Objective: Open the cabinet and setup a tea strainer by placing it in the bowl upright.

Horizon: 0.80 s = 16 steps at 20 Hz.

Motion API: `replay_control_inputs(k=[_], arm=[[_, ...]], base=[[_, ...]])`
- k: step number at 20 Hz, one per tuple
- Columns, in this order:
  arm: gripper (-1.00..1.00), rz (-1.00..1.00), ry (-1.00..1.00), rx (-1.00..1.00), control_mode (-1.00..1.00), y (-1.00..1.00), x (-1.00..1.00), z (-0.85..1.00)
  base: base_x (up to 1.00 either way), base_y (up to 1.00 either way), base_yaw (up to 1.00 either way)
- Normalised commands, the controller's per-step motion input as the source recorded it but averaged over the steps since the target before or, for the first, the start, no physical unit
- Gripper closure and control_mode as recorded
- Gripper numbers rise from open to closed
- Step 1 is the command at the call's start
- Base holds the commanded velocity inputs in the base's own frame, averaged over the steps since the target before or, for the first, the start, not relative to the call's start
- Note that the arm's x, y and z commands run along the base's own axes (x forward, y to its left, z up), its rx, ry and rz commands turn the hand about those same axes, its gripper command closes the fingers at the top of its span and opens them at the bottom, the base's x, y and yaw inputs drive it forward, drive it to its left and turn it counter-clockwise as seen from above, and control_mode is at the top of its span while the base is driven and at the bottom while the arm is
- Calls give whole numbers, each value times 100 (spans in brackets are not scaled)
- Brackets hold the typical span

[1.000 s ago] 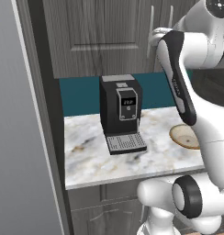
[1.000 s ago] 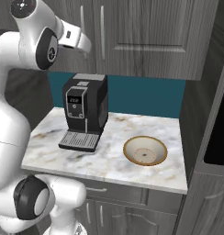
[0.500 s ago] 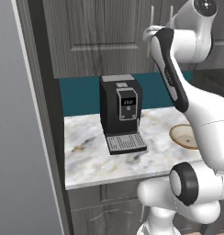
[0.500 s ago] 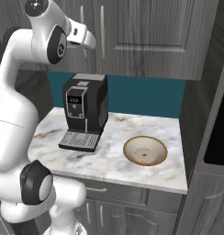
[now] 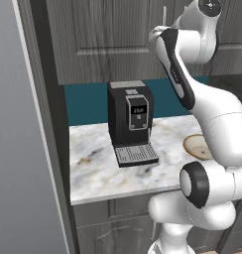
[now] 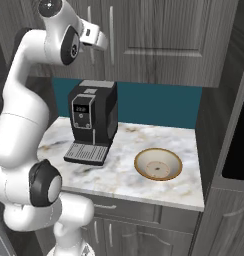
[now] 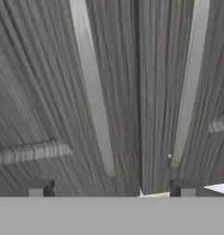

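The cabinet (image 6: 159, 35) hangs above the counter with both dark grey doors shut. My gripper (image 6: 103, 41) is raised to the inner edge of the doors, close in front of the two silver bar handles (image 6: 111, 30). In the hand view my gripper (image 7: 113, 189) is open; the lower end of one handle (image 7: 93, 92) lies between the fingertips (image 7: 38, 188) and the other handle (image 7: 189, 82) lines up with the right tip. The door seam runs between the handles. The tan bowl (image 6: 140, 159) sits empty on the counter; the arm partly covers the bowl (image 5: 195, 146). The tea strainer is out of view.
A black coffee machine (image 6: 94, 120) stands on the marble counter (image 6: 119, 172), left of the bowl, also seen as the coffee machine (image 5: 130, 119). A tall grey panel (image 5: 19, 149) borders the counter's left; a dark side wall (image 6: 219, 125) borders its right.
The arm has risen and carried the open hand up and closer to the cabinet door handles. Bowl and coffee machine stay where they were.
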Motion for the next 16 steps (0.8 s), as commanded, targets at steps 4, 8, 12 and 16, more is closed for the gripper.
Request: replay_control_inputs(k=[4, 8, 12, 16], arm=[[-100, 0, 0, 0, -100, 4, 39, 0], [-100, 0, 0, 0, -100, 0, 39, -2], [-100, 0, 0, 0, -100, 0, 40, -10], [-100, 0, 0, 0, -100, 0, 43, -7]], base=[[0, 0, 0], [0, 0, 0], [0, 0, 0], [0, 0, 0]])
